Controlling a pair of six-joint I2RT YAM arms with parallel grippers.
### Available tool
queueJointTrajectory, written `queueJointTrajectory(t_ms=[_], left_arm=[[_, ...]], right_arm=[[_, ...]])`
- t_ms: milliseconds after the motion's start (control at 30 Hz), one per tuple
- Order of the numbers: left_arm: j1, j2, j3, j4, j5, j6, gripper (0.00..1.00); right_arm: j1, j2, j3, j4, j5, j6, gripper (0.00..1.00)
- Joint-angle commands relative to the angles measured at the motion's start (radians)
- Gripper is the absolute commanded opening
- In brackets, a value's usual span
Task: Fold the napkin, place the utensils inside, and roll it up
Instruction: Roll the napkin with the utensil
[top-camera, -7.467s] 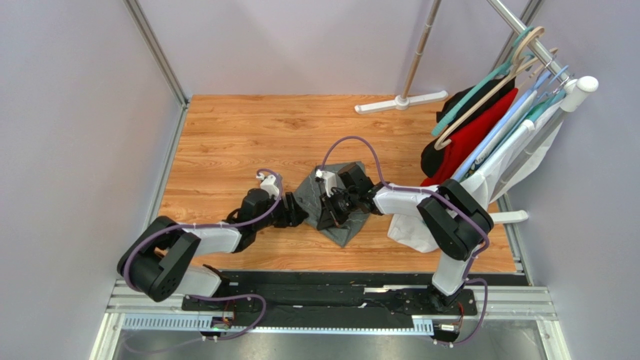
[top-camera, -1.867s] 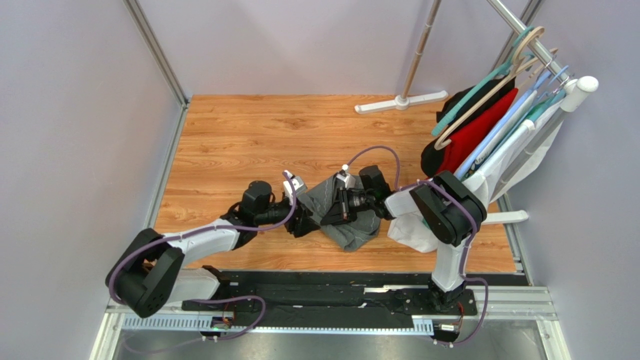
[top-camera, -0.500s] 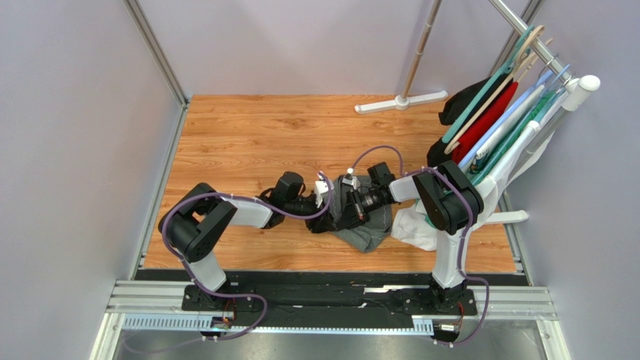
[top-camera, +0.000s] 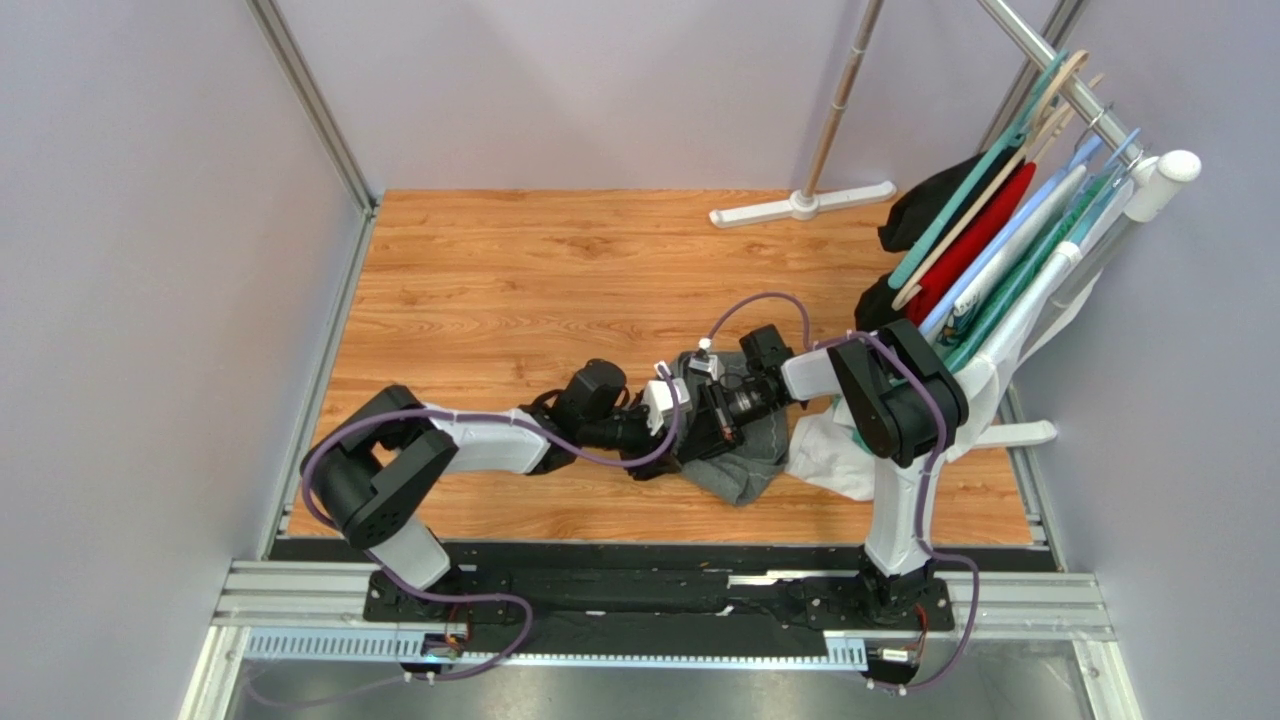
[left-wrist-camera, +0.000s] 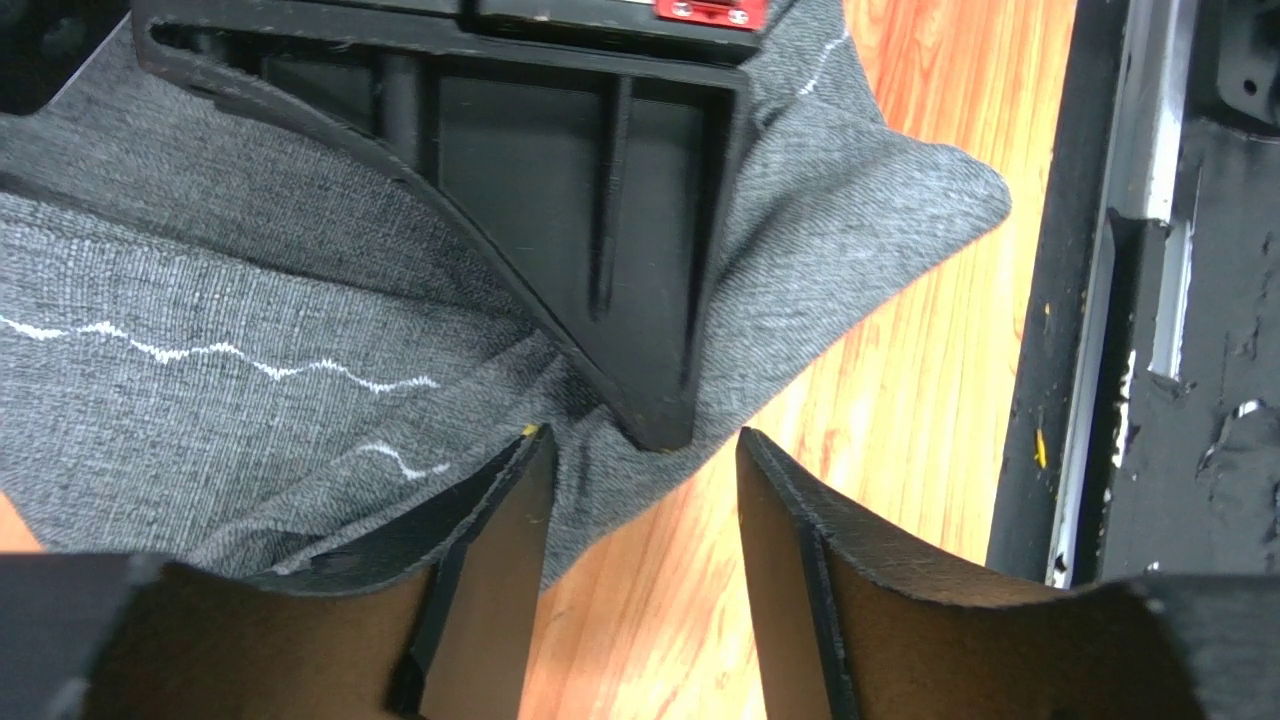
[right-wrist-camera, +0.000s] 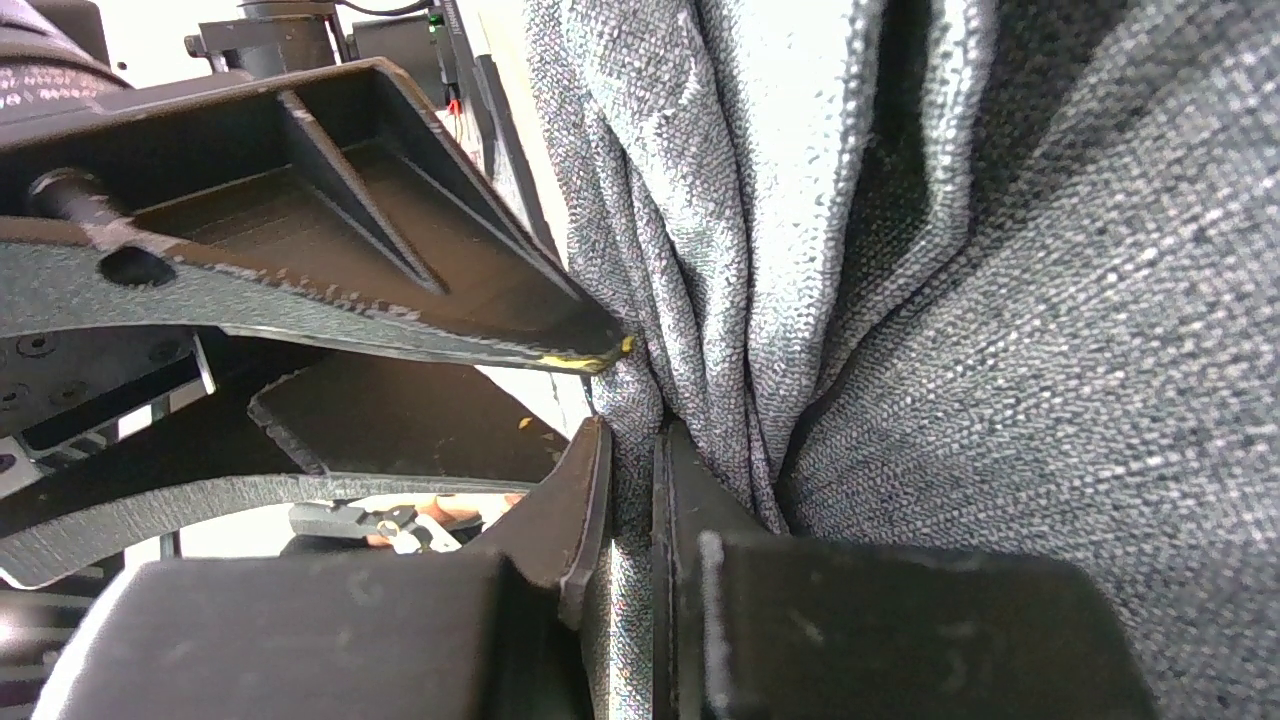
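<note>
The dark grey napkin (top-camera: 739, 458) lies bunched on the wooden table near its front edge, between both grippers. My right gripper (right-wrist-camera: 633, 450) is shut on a fold of the napkin (right-wrist-camera: 977, 375); in the top view the right gripper (top-camera: 703, 417) sits over the cloth's left part. My left gripper (left-wrist-camera: 643, 450) is open at the napkin's edge (left-wrist-camera: 226, 405), its left finger on the cloth, with the right gripper's finger (left-wrist-camera: 601, 225) just ahead. In the top view the left gripper (top-camera: 661, 428) meets the right one. No utensils are visible.
A white cloth (top-camera: 827, 450) lies right of the napkin. A rack (top-camera: 1052, 90) at the back right holds red, black and pale garments on hangers (top-camera: 962, 225). A white stand base (top-camera: 804, 203) rests at the table's back. The black front rail (left-wrist-camera: 1142, 300) is close.
The left arm has reached further right, bringing its gripper up against the right gripper at the napkin. The napkin has been bunched and shifted slightly right. The hangers have swung.
</note>
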Motion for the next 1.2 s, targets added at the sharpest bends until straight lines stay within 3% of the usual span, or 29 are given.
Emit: queueJointTrajectory(t_ms=[0, 167, 333, 433, 500, 600, 767, 967, 1000, 1067, 1167], left_arm=[[-0.02, -0.032, -0.024, -0.022, 0.007, 0.079, 0.6], [-0.022, 0.021, 0.02, -0.066, 0.093, 0.114, 0.63], [-0.039, 0.032, 0.028, -0.074, 0.053, 0.134, 0.63], [-0.049, 0.046, 0.05, -0.115, 0.026, 0.146, 0.56], [-0.056, 0.055, 0.059, -0.152, 0.003, 0.143, 0.41], [-0.072, 0.06, 0.073, -0.201, -0.028, 0.145, 0.28], [-0.102, 0.087, 0.093, -0.238, -0.051, 0.146, 0.2], [-0.103, 0.103, 0.093, -0.243, -0.04, 0.103, 0.22], [-0.103, 0.118, 0.097, -0.258, -0.051, 0.099, 0.22], [-0.103, 0.149, 0.128, -0.293, -0.085, 0.096, 0.22], [-0.103, 0.178, 0.149, -0.312, -0.076, 0.09, 0.22]], right_arm=[[-0.02, 0.022, 0.028, -0.007, 0.07, -0.01, 0.0], [-0.025, 0.017, 0.041, -0.019, 0.067, -0.021, 0.0], [-0.026, 0.02, 0.063, -0.061, 0.067, -0.047, 0.0], [-0.038, 0.028, 0.081, -0.09, 0.074, -0.067, 0.0], [-0.045, 0.026, 0.087, -0.107, 0.082, -0.071, 0.0], [-0.046, 0.014, 0.098, -0.144, 0.113, -0.093, 0.0], [-0.048, -0.042, 0.064, -0.144, 0.179, -0.082, 0.0], [-0.048, -0.136, 0.037, -0.141, 0.235, -0.049, 0.0], [-0.048, -0.15, 0.038, -0.144, 0.243, -0.042, 0.03], [-0.048, -0.202, 0.04, -0.142, 0.283, -0.026, 0.19], [-0.049, -0.262, 0.037, -0.145, 0.318, -0.006, 0.3]])
